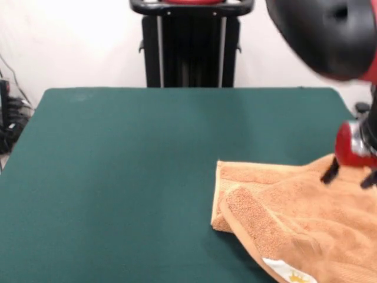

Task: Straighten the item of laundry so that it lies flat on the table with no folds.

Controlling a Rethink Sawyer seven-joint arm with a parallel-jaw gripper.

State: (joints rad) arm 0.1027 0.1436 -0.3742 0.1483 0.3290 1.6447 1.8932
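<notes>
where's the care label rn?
Front view: the white care label sits at the towel's near edge, bottom right of the picture, well below the gripper.

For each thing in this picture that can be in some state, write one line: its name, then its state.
Towel: folded over itself, not flat, white label showing at its near edge.
Gripper: open, fingers down at the towel's far edge.
Table: green cover smooth.

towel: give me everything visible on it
The orange-tan terry towel lies at the green table's near right, running out of frame right and below. It is not flat: an upper layer is folded diagonally over a lower one. A white label shows at its bottom edge. The gripper is at its far edge, black fingers spread.
</notes>
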